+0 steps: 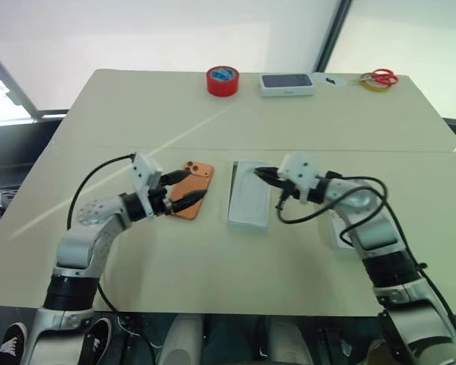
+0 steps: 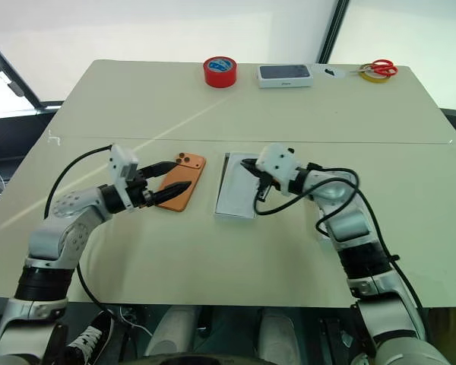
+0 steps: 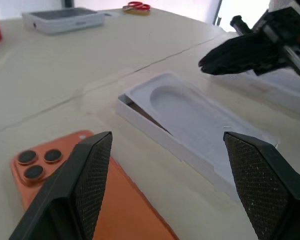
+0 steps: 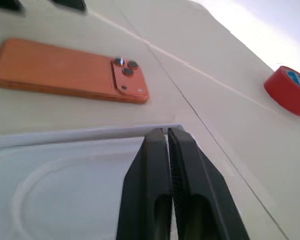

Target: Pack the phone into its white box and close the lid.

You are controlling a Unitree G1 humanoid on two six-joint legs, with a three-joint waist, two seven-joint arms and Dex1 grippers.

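The phone (image 1: 192,189) is seen lying on the desk (image 1: 213,122) beside the white box (image 1: 249,195), unpacked. The left tool (image 1: 184,190) is spread above it; the right tool (image 1: 263,174) is pinched together, empty.

On the counter (image 1: 213,258): one orange phone (image 1: 193,188), one white box (image 1: 250,195) with one white insert (image 3: 200,127) on top, one lid (image 1: 342,228) partly hidden, one red tape roll (image 1: 223,80), one white box with dark phone picture (image 1: 287,84), one red-handled scissors (image 1: 378,77), two robot hands, left hand (image 1: 184,188), right hand (image 1: 263,173).
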